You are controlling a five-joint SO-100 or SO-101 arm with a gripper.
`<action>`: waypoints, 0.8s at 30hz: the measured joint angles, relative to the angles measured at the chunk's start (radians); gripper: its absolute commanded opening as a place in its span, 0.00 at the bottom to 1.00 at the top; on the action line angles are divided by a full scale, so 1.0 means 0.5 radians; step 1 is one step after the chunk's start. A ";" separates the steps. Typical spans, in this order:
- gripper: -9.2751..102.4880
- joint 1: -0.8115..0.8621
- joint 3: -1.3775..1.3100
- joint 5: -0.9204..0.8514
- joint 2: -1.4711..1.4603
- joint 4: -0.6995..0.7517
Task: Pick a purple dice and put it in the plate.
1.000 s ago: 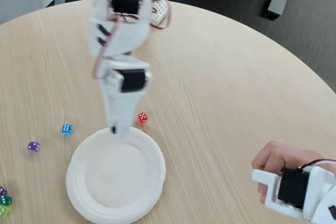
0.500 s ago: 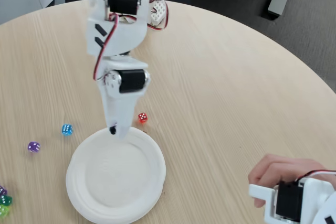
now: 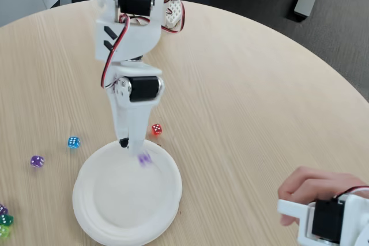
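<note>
A: Start with the biggest thing; what was the table [image 3: 242,84] doing for the scene?

B: It was a round pale wood table carrying everything; the white arm [image 3: 130,38] reached down from the far side so its tip hung over the plate [image 3: 95,217], which sat near the front, left of centre.

A: Why there?

B: My guess was a drop; the gripper [image 3: 131,143] pointed down at a slant above the plate's far rim, and a purple dice [image 3: 144,159] showed as a blurred purple smudge just below the tip, over the plate's far inner part; blur suggested it was falling, though I could not say whether it touched the paper.

A: And the fingers?

B: Apart or together, I could not tell; the tip was too small and seen edge-on; nothing seemed clamped between them.

A: Anything else?

B: A hand [image 3: 314,185] at the near right gripped a second white controller arm [image 3: 331,220]; a red die [image 3: 156,129] lay just beyond the rim; a blue die [image 3: 73,142] and 2 more purple dice [image 3: 37,161] lay to the left, well apart from the plate.
</note>
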 measured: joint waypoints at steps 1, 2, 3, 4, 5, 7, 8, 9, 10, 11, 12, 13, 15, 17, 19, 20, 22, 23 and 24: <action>0.09 0.000 0.000 0.000 0.000 0.000; 0.08 0.000 0.000 0.000 0.000 0.000; 0.08 0.000 0.000 0.000 0.000 0.000; 0.08 0.000 0.000 0.000 0.000 0.000; 0.08 0.003 0.000 0.006 0.000 0.000; 0.08 0.006 0.006 0.031 0.000 0.000; 0.08 0.006 0.015 0.037 0.000 0.009; 0.08 0.006 0.043 0.037 0.000 0.031; 0.08 0.006 0.086 0.037 0.000 0.055; 0.08 0.006 0.126 0.037 0.000 0.095; 0.08 0.003 0.172 0.037 0.003 0.147; 0.08 0.000 0.227 0.043 0.015 0.202; 0.08 0.000 0.334 0.052 0.089 0.328; 0.08 0.003 0.445 0.052 0.163 0.430; 0.08 0.003 0.537 0.049 0.215 0.494; 0.08 0.003 0.589 0.043 0.230 0.512; 0.08 0.003 0.672 0.000 0.245 0.531; 0.08 0.003 0.718 -0.018 0.245 0.537; 0.08 0.003 0.749 -0.040 0.245 0.537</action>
